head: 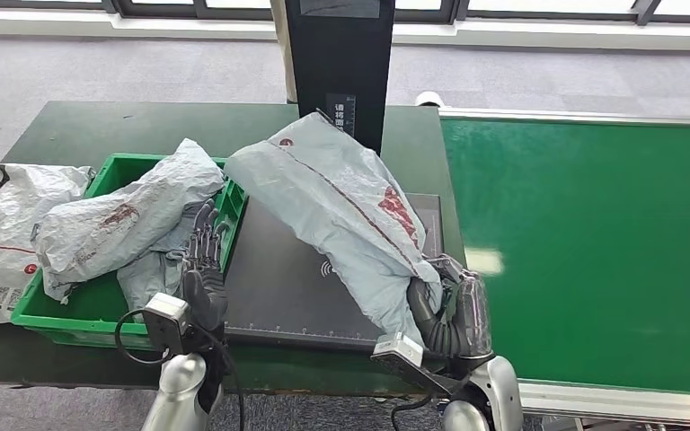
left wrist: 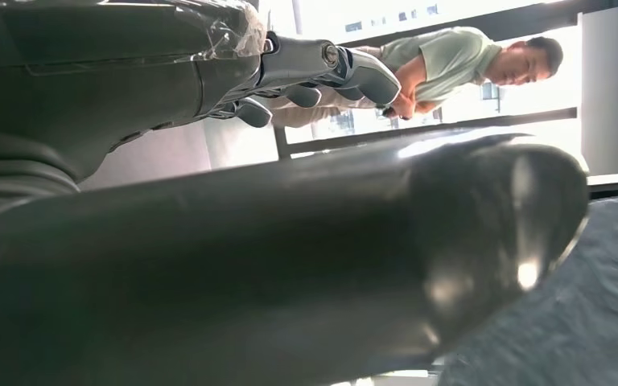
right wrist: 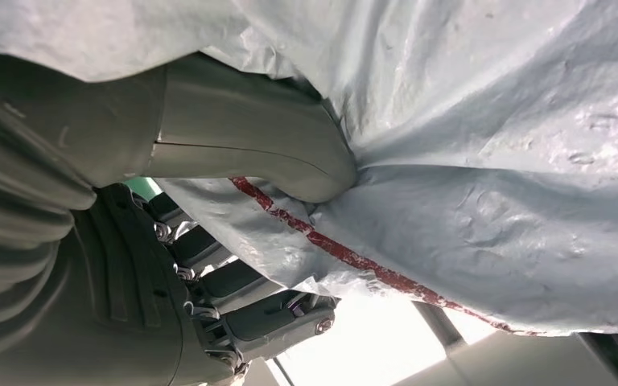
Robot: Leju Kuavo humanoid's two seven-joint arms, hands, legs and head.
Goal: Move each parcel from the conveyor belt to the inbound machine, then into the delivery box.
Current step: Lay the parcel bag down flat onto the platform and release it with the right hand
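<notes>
A large grey parcel (head: 341, 197) with red print is held tilted above the black plate of the inbound machine (head: 278, 287), its upper end near the machine's black column (head: 337, 54). My right hand (head: 449, 310) grips its near lower end; in the right wrist view the thumb (right wrist: 249, 145) presses into the grey plastic of the parcel (right wrist: 491, 161). My left hand (head: 202, 260) hangs at the green delivery box's (head: 54, 314) right rim, its fingers (left wrist: 322, 64) stretched out with nothing in them. Grey parcels (head: 117, 220) lie in the box.
The green conveyor belt (head: 593, 242) runs along the right. Another white-grey parcel (head: 0, 233) lies on the dark table left of the box. A person (left wrist: 451, 60) stands in the background by the windows.
</notes>
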